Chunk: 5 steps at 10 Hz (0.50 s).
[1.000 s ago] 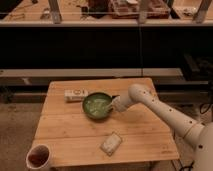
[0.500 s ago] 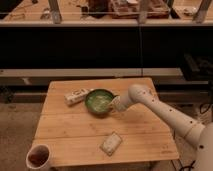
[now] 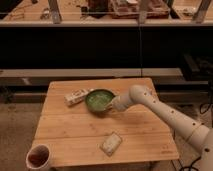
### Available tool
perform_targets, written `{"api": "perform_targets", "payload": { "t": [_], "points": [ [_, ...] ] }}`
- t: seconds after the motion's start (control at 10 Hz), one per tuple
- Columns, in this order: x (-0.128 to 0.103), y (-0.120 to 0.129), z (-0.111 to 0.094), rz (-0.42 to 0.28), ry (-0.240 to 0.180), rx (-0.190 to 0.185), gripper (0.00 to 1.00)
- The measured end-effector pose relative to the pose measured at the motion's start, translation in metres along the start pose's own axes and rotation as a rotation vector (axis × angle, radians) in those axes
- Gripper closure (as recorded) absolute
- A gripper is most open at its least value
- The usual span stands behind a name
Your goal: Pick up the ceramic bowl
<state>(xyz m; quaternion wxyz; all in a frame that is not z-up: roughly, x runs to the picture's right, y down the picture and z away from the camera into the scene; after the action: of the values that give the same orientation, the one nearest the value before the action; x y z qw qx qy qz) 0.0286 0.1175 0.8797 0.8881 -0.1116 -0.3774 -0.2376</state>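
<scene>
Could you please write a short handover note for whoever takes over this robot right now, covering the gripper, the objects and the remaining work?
Gripper: at the right rim of the ceramic bowl; grip state not discernible.
Ceramic bowl: on the wooden table, back centre, close beside a small packet to its left.
Also on the table: a flat packet near the front and a white cup at the front left corner.
Done: arm has reached the bowl.
Left: confirm the grasp, then lift the bowl.

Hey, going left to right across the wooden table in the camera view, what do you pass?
White cup at the front-left corner → small box → ceramic bowl → claw at the bowl's right rim. The flat packet overlaps, so it's omitted.
</scene>
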Motion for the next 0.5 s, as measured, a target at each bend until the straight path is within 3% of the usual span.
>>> {"api": "perform_targets", "payload": {
  "t": [0.4,0.5],
  "points": [
    [-0.0056,-0.0053,-0.0085,-0.029,0.003,0.026,0.76],
    [-0.0078,-0.0072,-0.0105,-0.039,0.003,0.034,0.83]
  ]
}}
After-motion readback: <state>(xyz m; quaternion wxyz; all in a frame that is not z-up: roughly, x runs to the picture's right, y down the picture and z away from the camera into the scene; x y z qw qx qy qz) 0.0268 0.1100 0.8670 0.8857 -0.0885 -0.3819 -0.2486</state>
